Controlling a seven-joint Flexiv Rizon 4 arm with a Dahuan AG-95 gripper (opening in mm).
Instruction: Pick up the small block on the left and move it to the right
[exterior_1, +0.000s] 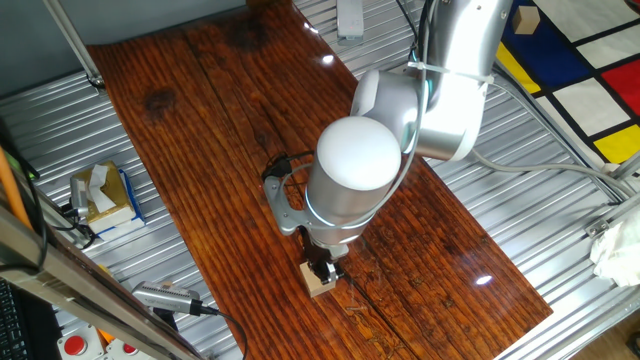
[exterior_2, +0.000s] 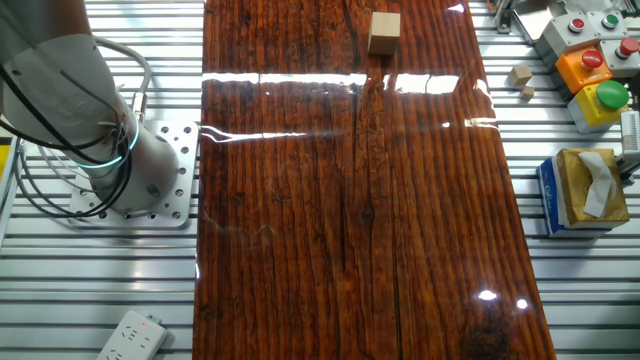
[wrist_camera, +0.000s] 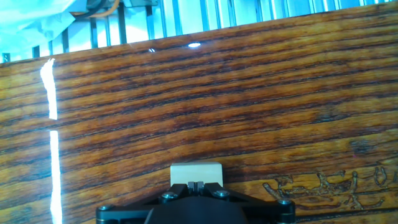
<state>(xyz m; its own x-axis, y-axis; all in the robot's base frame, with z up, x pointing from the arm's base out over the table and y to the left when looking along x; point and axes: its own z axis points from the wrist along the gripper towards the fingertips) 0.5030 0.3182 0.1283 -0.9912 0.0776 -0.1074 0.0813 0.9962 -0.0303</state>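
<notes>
The small block (exterior_1: 321, 281) is a pale tan wooden cube on the dark reddish board (exterior_1: 220, 120), near its front edge. My gripper (exterior_1: 325, 267) hangs straight over it, with the dark fingertips well above the block's top. In the hand view my gripper (wrist_camera: 196, 185) shows its two grey pads pressed together, and the block (wrist_camera: 196, 170) lies just past them, wider than both pads. The jaws are shut and hold nothing. In the other fixed view the block (exterior_2: 384, 30) stands alone at the board's far end, and the gripper is out of that view.
A yellow-and-blue tissue box (exterior_1: 105, 195) sits off the board; it also shows in the other fixed view (exterior_2: 583, 190). Button boxes (exterior_2: 592, 68) and two small wood pieces (exterior_2: 520, 77) lie beside the board. A power strip (exterior_2: 130, 338) lies near the arm's base (exterior_2: 150, 180).
</notes>
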